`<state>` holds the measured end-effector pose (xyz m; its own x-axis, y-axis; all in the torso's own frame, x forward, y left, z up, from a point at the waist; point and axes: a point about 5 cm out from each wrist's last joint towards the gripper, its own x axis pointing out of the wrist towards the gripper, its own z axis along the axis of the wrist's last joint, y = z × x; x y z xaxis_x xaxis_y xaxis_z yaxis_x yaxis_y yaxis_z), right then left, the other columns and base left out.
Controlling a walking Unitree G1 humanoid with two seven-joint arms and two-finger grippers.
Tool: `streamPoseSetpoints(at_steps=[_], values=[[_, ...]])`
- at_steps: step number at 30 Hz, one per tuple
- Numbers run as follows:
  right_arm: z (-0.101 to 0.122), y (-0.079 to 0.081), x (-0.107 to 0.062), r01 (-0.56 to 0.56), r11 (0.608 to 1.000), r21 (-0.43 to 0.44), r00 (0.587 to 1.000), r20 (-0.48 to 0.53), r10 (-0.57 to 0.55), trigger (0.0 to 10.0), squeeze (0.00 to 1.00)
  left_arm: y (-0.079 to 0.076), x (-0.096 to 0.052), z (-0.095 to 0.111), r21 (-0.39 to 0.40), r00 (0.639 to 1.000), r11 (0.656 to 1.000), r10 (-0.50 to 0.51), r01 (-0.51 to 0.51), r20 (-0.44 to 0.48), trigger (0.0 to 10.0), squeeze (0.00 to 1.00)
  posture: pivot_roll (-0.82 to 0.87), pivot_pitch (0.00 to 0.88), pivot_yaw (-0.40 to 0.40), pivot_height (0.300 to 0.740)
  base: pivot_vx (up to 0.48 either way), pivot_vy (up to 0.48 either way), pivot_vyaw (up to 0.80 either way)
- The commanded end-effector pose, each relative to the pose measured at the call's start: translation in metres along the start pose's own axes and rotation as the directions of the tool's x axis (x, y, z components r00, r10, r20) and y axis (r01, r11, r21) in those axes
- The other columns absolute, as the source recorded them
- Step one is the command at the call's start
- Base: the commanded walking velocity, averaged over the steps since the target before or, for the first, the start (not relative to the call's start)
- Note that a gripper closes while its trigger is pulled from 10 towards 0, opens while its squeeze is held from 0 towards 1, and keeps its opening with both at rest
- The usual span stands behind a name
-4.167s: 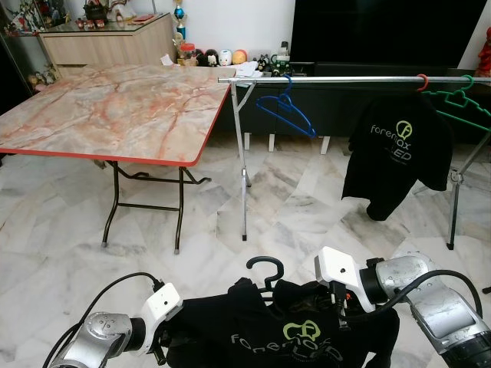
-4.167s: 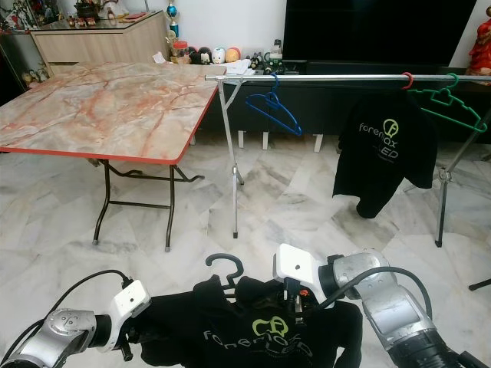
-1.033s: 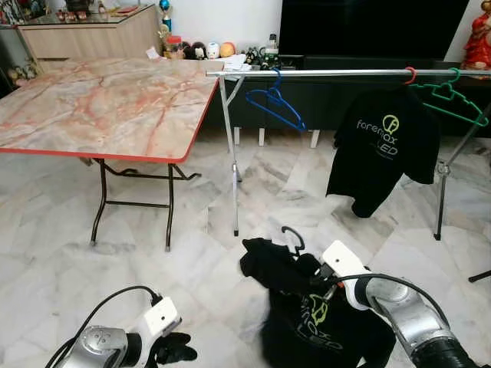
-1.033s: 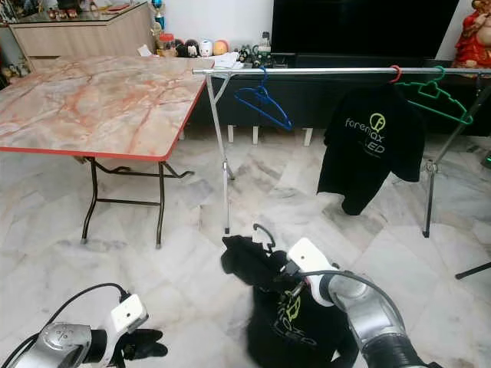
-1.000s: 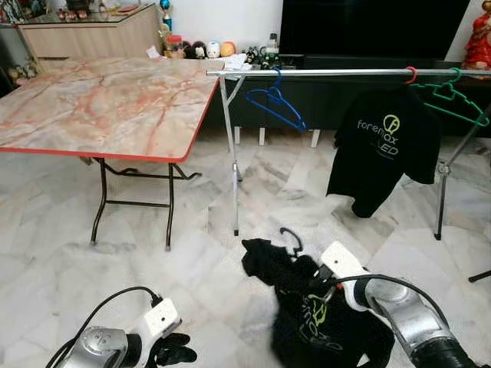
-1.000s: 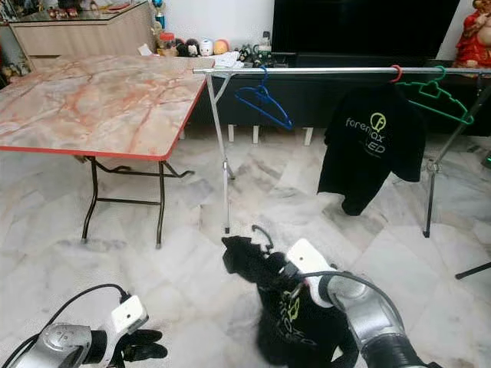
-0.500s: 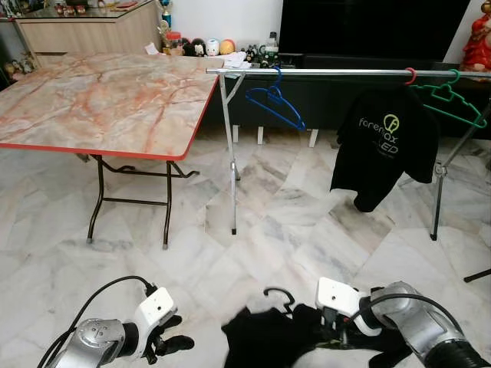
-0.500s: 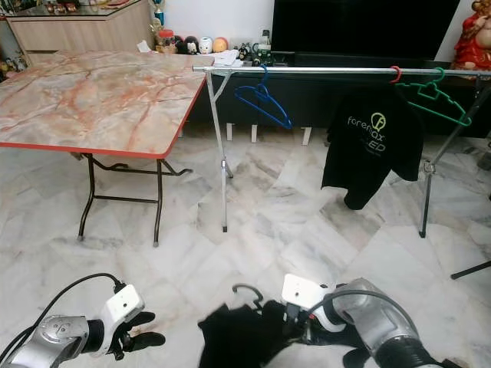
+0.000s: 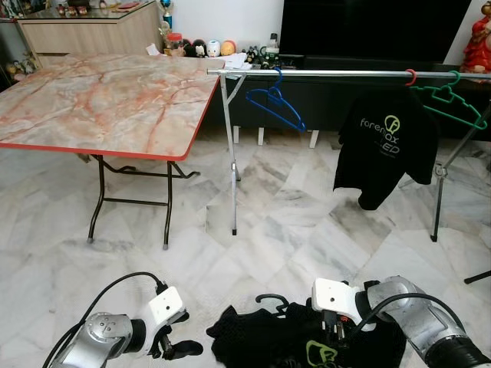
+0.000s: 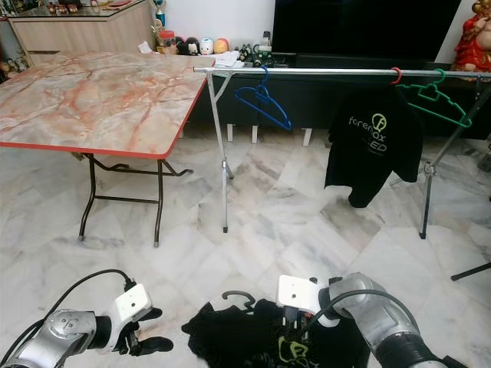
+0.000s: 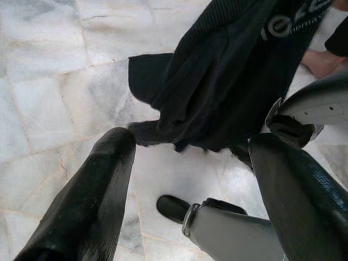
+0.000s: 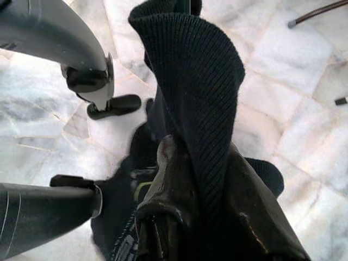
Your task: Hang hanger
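So we've got the right gripper [image 12: 190,179] clamped tight on the collar of a black t-shirt [image 9: 307,345], held up well above the marble floor [image 9: 268,230]. The shirt sits on a dark hanger [image 9: 270,300] whose hook pokes up out of the neckline. There's a green and white logo on the fabric but we can't read it here. Our left gripper [image 9: 178,345] hovers just beside the shirt's sleeve with its fingers [image 11: 92,201] spread apart, gripping nothing.

Further back is the clothes rail [image 9: 322,73], carrying a blue hanger [image 9: 275,103], a green hanger [image 9: 453,100], and a second black tee [image 9: 387,149] on a red hook; its print looks like "forenax". The marble-top table [image 9: 107,100] stands to the left of the rail.
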<state>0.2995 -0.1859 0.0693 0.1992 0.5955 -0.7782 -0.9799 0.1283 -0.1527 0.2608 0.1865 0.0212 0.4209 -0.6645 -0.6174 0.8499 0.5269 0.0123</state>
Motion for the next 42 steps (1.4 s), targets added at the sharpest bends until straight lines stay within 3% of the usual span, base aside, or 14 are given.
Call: streamPoseSetpoints(at_steps=[1, 6, 18, 19, 42], values=[[0.012, -0.006, -0.005, 0.027, 0.999, -0.033, 0.998, 0.057, -0.025, 10.0, 0.00, -0.001, 0.002, -0.002, 0.023, 1.000, 1.000, 0.003, -0.002, -0.030, 10.0, 0.00, 0.03, 0.025, 0.010, 0.740, 0.000, 0.000, 0.00], [0.022, -0.008, -0.008, 0.017, 0.999, -0.030, 0.993, 0.116, -0.013, 10.0, 0.00, 0.006, 0.009, -0.004, 0.066, 0.992, 0.992, 0.113, -0.109, -0.060, 10.0, 0.00, 0.03, 0.031, 0.006, 0.740, 0.000, 0.000, 0.00], [0.029, -0.010, -0.011, 0.017, 0.999, -0.035, 0.988, 0.156, -0.011, 10.0, 0.00, 0.006, 0.022, -0.001, 0.060, 0.984, 0.984, 0.172, -0.169, -0.046, 9.8, 0.00, 0.03, 0.037, 0.005, 0.740, 0.000, 0.000, 0.00], [0.030, -0.009, -0.012, 0.017, 0.999, -0.033, 0.987, 0.159, -0.012, 10.0, 0.00, 0.005, 0.023, -0.002, 0.045, 0.986, 0.986, 0.163, -0.161, -0.037, 0.0, 0.00, 0.03, 0.037, 0.005, 0.740, 0.000, 0.000, 0.00], [0.030, -0.009, -0.010, 0.018, 1.000, -0.024, 0.989, 0.150, -0.014, 10.0, 0.00, 0.007, 0.022, -0.002, 0.040, 0.987, 0.986, 0.162, -0.162, -0.013, 0.0, 0.00, 0.03, 0.039, 0.001, 0.740, 0.000, 0.000, 0.00]])
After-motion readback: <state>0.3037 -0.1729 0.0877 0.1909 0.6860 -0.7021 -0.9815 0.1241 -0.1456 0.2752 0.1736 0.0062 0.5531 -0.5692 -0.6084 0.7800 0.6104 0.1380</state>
